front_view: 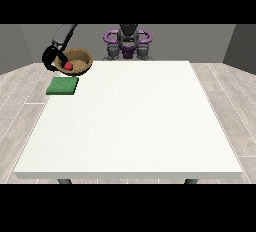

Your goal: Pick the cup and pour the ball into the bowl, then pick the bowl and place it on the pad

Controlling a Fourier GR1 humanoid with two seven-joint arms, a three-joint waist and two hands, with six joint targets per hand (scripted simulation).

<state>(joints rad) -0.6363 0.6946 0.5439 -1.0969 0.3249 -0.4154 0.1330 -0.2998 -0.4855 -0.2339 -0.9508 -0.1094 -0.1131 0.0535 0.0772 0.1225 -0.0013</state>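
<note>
Table (135,121): white, wide, before me. Pad (62,86): green, flat at the table's far corner, view's left. Bowl (78,60): brown, raised above the pad, tilted toward camera, its rim gripped by my hand (50,58) at the view's left. Ball (68,65): red, inside the bowl. Other hand out of sight.

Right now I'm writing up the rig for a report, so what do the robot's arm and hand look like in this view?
Only one arm shows, at the view's left: a smooth grey limb with a darker band along it. It ends in a black hand. No cables, markings or sleeves can be made out. The torso is grey and dark with purple rings at the shoulders.
</note>
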